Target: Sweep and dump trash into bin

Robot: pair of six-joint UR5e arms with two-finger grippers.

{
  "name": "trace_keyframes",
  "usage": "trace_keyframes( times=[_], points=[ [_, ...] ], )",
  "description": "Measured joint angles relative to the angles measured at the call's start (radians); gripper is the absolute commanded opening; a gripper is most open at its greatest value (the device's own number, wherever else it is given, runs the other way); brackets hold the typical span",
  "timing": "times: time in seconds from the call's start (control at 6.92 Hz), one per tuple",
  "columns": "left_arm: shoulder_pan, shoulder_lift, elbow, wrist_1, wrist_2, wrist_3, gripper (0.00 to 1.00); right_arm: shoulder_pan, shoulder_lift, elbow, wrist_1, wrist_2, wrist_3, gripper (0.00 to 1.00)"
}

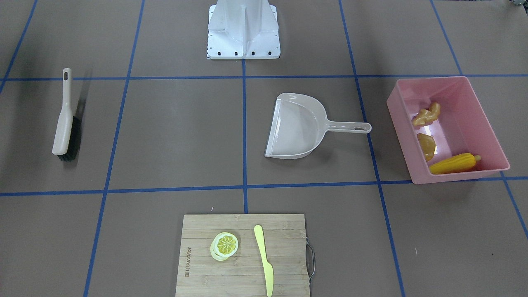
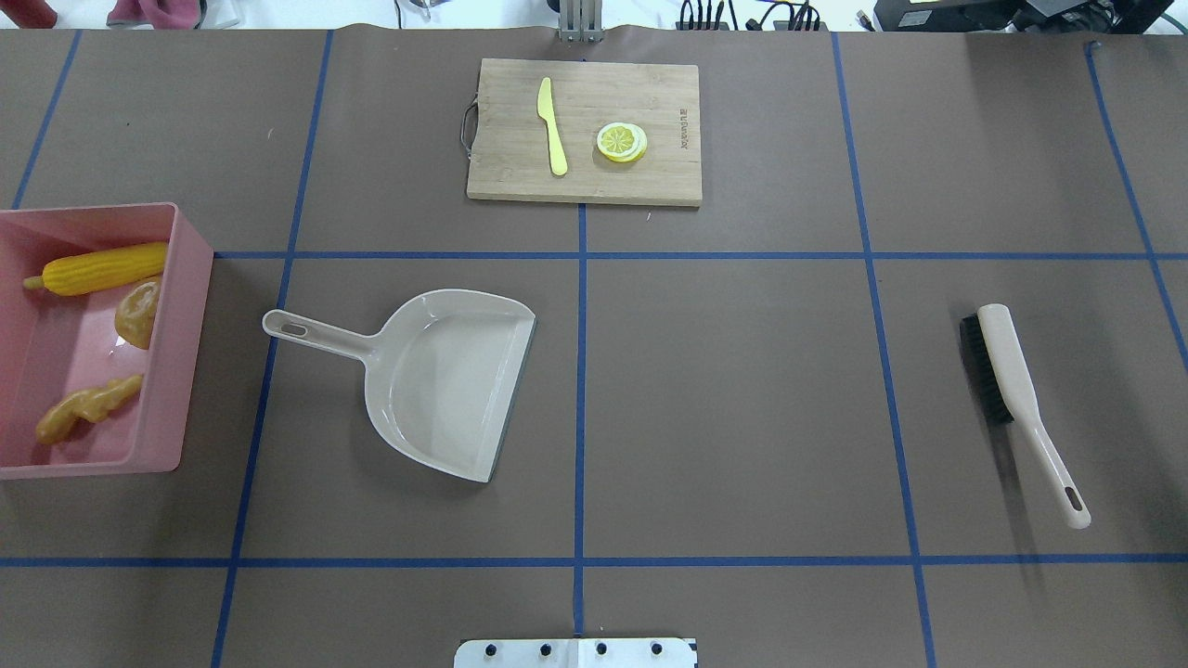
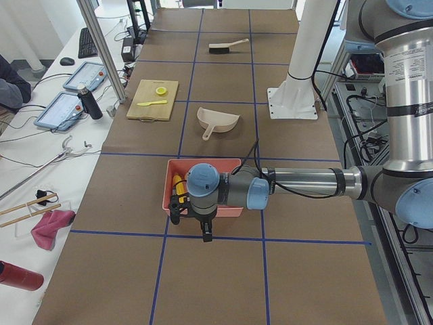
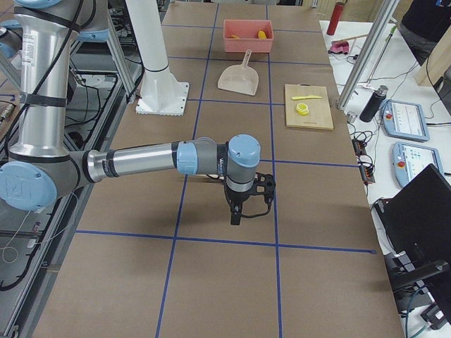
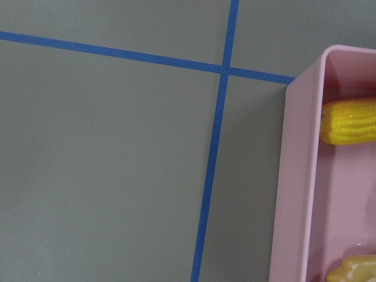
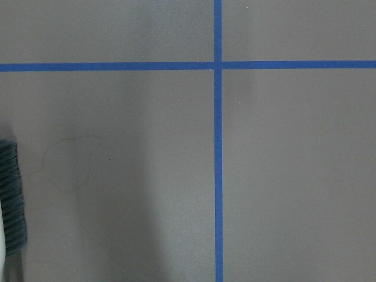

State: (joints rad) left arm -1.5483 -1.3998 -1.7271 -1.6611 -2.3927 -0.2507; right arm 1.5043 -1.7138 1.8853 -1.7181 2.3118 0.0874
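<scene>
We see the corn (image 1: 453,163), potato (image 1: 426,146) and ginger (image 1: 427,114) lying inside the pink bin (image 1: 458,176), just beside our left fingers (image 3: 205,233). We cannot tell whether these or the right fingers (image 4: 235,217) are open or closed.

Glossy plastic bin (image 1: 458,176), matt plastic dustpan (image 1: 295,128), grainy wooden board (image 1: 284,247) (metal handle (image 1: 314,262)).

— What does the robot look like?
— Silver tubes, pale blue caps on grey joints, left arm (image 3: 304,181) and right arm (image 4: 137,160) alike (a black cable (image 3: 252,153) trails). White bolted stand (image 1: 243,31).
</scene>
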Motion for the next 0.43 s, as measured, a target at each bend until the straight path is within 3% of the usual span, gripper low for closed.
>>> trace_keyframes(
  times=[0.43],
  points=[
    [-0.033, 0.009, 0.012, 0.025, 0.059, 0.003, 0.98, 0.001, -0.002, 0.0, 0.0, -0.001, -0.001, 1.0]
  ],
)
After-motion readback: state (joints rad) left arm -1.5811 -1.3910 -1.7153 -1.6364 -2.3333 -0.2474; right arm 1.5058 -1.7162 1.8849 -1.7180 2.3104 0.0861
